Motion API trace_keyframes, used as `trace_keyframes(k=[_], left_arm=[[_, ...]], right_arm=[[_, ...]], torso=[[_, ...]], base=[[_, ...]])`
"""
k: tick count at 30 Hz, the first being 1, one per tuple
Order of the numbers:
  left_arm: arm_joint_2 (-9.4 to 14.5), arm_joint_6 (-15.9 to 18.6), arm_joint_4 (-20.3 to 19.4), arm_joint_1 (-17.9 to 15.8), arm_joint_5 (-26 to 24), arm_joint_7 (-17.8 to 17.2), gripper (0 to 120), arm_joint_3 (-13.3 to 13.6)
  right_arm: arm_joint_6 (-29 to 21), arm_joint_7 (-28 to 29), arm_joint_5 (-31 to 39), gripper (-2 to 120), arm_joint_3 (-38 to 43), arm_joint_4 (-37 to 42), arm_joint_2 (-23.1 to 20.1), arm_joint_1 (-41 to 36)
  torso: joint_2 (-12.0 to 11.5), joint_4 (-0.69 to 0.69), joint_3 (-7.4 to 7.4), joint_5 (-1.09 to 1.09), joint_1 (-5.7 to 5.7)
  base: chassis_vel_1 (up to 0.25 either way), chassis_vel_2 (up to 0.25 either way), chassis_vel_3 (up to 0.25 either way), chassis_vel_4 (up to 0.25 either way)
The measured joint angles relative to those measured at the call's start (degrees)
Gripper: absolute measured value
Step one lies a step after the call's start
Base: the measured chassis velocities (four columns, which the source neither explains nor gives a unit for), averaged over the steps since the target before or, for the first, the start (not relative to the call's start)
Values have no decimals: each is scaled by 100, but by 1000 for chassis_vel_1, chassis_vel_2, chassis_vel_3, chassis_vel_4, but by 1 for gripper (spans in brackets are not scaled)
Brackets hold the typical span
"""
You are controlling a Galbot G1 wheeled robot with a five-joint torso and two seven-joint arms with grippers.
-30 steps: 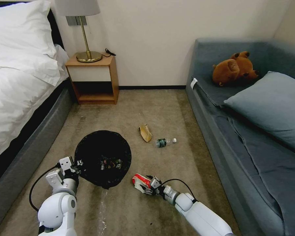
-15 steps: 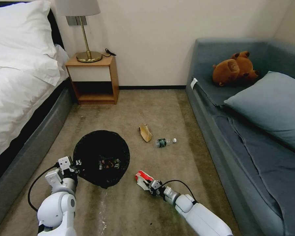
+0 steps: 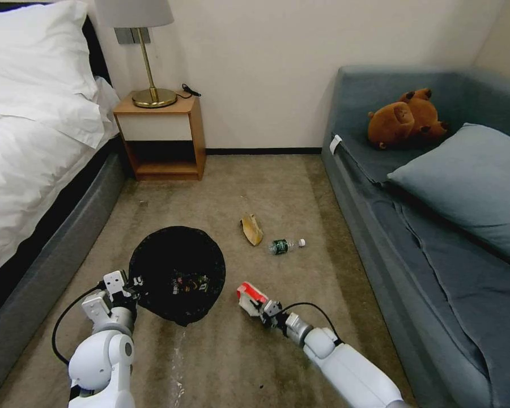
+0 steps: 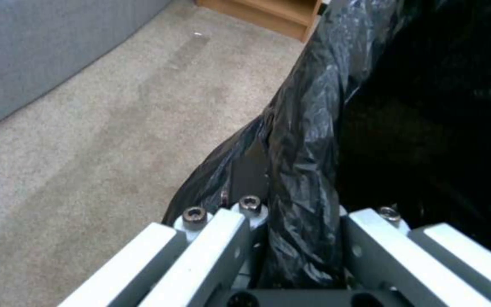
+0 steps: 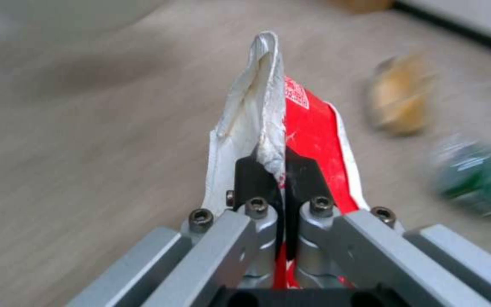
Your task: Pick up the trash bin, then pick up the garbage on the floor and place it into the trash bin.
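While your right gripper point(image 5: 284, 170) pinches the crumpled red-and-white wrapper point(image 5: 308, 128) between fully closed jaws, clear of the carpet, your left gripper point(image 4: 296, 221) clamps the bagged rim of the trash bin point(image 3: 177, 272), which sits at the wrapper's nine o'clock, mouth up, probably to catch the drop. Farther out, at the wrapper's twelve o'clock, the yellow-brown packet point(image 3: 251, 229) and the small bottle point(image 3: 285, 245) wait on the floor.

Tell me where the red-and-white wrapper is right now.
In the head view the red-and-white wrapper is pinched in the right gripper, low over the carpet just right of the trash bin, nearer the robot than the bottle.
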Motion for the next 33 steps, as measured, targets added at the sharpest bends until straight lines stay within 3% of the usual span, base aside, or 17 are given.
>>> trace_keyframes(k=[4, 6, 13, 15, 19, 21, 25, 33], left_arm=[[-9, -37, 79, -35, -2, 1, 1, 25], [-17, -55, 106, -46, -6, 10, 1, 57], [38, -54, 145, -126, -43, 10, 1, 46], [55, -40, 161, -161, -62, 10, 1, 37], [60, -38, 168, -165, -66, 11, 1, 38], [98, -41, 216, -171, -58, 11, 1, 55], [126, -44, 281, -228, -28, -1, 1, 72], [125, -69, 375, -278, -24, -12, 1, 76]], right_arm=[[-29, 99, 213, 0, 391, 242, -30, 294], [-172, 227, 501, 0, 695, 736, -73, 467], [-399, 561, 824, 0, 874, 1661, -173, 620], [-608, 797, 959, 0, 829, 2382, -263, 595], [-668, 867, 1005, 0, 794, 2647, -296, 556], [-769, 1066, 1050, 0, 652, 3383, -365, 372], [-854, 1332, 1051, 0, 341, 4141, -303, 114], [-928, 1444, 833, 0, -249, 4676, -356, -135]], torso=[[0, 1, 0, -1, 0], [0, 0, 0, -1, 0], [0, 1, 0, -2, 0], [0, 1, 0, -2, 0], [0, 1, -1, -2, -1], [0, 1, 0, -2, -1], [0, 1, 0, -1, -1], [0, 0, -1, -2, -1]], base=[[0, 0, 0, 0], [0, 0, 0, 0], [0, 0, 0, 0], [0, 0, 0, 0], [0, 0, 0, 0], [0, 0, 0, 0], [0, 0, 0, 0], [0, 0, 0, 0]])
